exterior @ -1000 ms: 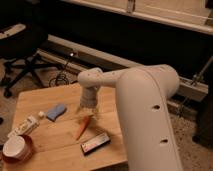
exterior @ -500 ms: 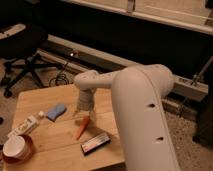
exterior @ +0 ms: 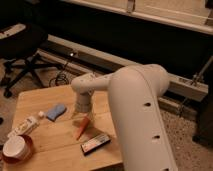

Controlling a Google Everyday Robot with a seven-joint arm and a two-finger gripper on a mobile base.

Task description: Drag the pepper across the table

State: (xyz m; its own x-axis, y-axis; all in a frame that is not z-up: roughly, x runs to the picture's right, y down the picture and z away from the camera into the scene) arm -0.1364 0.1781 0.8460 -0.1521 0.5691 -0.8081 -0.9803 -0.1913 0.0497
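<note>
Counter [exterior: 50, 145]: pale wooden planks, rectangular. The fingers [exterior: 82, 116] stand low over its middle. Five items lie on it.

- Pepper [exterior: 82, 128]: directly under the fingers, upper end at them, slanting toward the near edge.
- Blue sponge [exterior: 56, 111]: near the fingers, on their camera-left side.
- White tube [exterior: 25, 126]: further camera-left, past the sponge.
- Red-rimmed bowl [exterior: 16, 148]: near-left corner, well apart from the fingers.
- Dark bar with red stripe [exterior: 95, 143]: just beyond the pepper's tip, by the near edge.
</note>
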